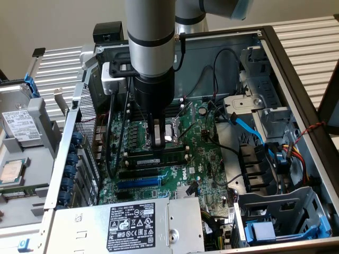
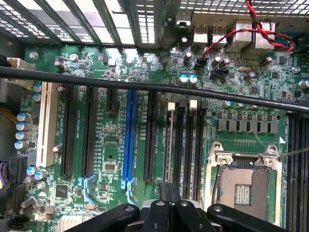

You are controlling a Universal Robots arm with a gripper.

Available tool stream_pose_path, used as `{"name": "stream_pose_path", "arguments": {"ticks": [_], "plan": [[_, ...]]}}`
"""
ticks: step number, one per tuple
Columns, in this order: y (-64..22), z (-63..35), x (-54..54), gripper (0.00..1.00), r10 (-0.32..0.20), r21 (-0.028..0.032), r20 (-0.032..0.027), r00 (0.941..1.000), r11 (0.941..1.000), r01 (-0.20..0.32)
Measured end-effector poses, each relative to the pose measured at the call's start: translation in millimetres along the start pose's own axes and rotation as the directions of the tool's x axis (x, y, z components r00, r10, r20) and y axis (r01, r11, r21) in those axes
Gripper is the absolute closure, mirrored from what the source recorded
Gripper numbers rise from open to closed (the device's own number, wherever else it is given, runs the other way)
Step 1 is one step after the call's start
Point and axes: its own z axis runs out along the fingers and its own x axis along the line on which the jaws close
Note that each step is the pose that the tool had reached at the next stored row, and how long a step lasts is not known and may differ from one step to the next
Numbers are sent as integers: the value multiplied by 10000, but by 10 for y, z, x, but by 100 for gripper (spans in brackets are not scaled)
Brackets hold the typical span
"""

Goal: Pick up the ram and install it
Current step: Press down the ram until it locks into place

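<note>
The hand (image 1: 156, 142) is closed, fingers pressed together, and hangs low over the green board (image 1: 206, 159) inside the open computer case (image 1: 296, 69). Just beneath its fingertips the ram (image 1: 156, 157) lies in a long black slot, beside the metal processor socket (image 1: 177, 135). A blue slot (image 1: 139, 183) runs nearer the camera, with the labelled power supply (image 1: 132, 225) nearest.

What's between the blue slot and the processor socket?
Wrist view: several long black slots stand between the blue slot and the processor socket.
</note>
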Motion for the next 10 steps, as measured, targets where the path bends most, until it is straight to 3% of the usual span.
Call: {"name": "stream_pose_path", "arguments": {"ticks": [10], "plan": [[11,-2,0,89,-1,0,47,10000,10000,1]]}}
